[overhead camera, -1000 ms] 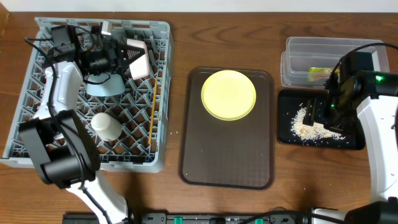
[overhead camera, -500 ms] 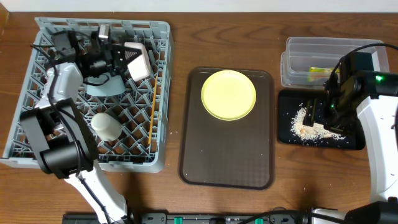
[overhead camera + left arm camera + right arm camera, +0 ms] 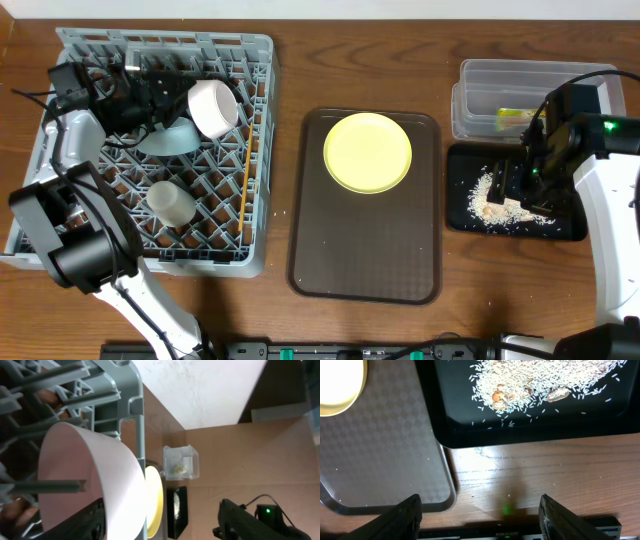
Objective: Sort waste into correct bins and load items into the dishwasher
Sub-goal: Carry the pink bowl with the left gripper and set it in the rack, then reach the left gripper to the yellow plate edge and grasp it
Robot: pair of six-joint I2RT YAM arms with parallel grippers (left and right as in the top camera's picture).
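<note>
The white bowl (image 3: pixel 212 108) lies tilted on the pegs of the grey dishwasher rack (image 3: pixel 262 150). My left gripper (image 3: pixel 165 97) is open just left of it. In the left wrist view the bowl (image 3: pixel 87 475) leans by one finger (image 3: pixel 90 525), and the jaws stand wide. The light blue bowl (image 3: pixel 168 138), the white cup (image 3: pixel 170 203) and the chopsticks (image 3: pixel 243 170) also rest in the rack. The yellow plate (image 3: pixel 367 151) sits on the brown tray. My right gripper (image 3: pixel 485 517) hangs open and empty over the black tray's (image 3: pixel 570 228) near edge. Beige leftovers (image 3: pixel 540 380) lie in that tray.
The brown serving tray (image 3: pixel 360 255) lies between the rack and the bins. The clear tub (image 3: pixel 480 75) at the back right holds the green-and-orange wrapper (image 3: pixel 512 115). In the right wrist view, bare wood (image 3: pixel 520 470) shows below the black tray (image 3: pixel 470 435).
My left gripper has opened, let go of the white bowl and drawn back to the left. The bowl now rests tilted in the rack. The right arm has not moved.
</note>
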